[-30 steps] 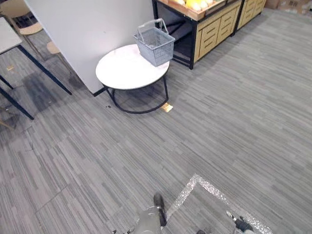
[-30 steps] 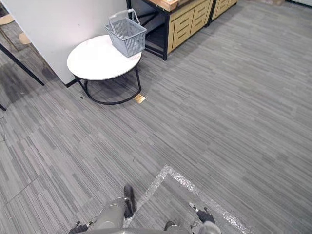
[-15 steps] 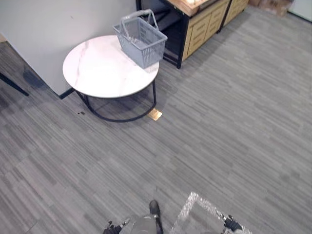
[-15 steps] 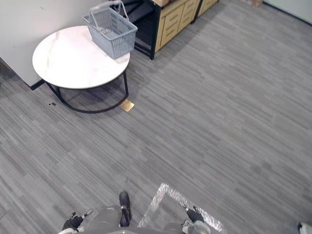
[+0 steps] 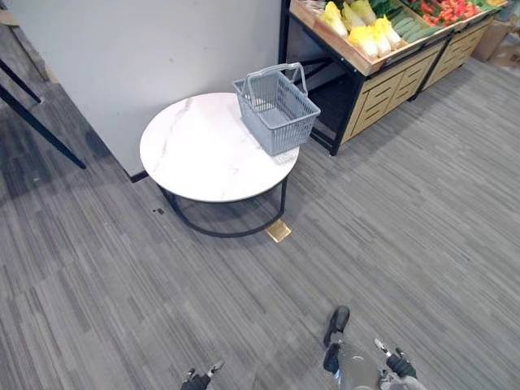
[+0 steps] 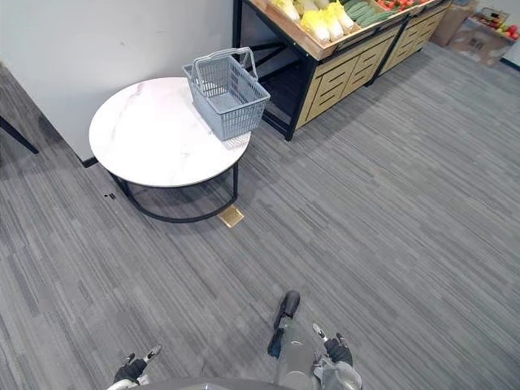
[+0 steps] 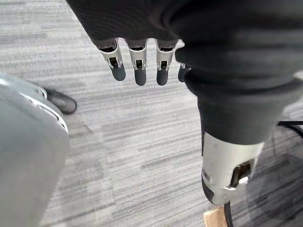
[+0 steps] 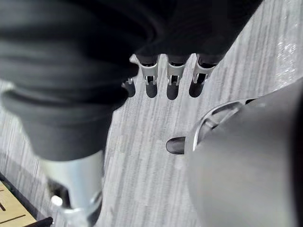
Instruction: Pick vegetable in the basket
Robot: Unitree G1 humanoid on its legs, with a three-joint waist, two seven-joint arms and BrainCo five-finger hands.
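Left hand (image 7: 138, 64), right hand (image 8: 171, 79): my fingers straight, empty, above table height. Basket (image 5: 284, 134) empty on table (image 5: 195, 158); veg (image 5: 363, 36) on stand (image 5: 382, 89) beyond. None picked yet; approach, grasp, drop remain.

Nothing legible stands on the basket (image 5: 276, 110), the tabletop (image 5: 203, 154), the produce stand (image 5: 382, 77) or the floor (image 5: 406, 236).
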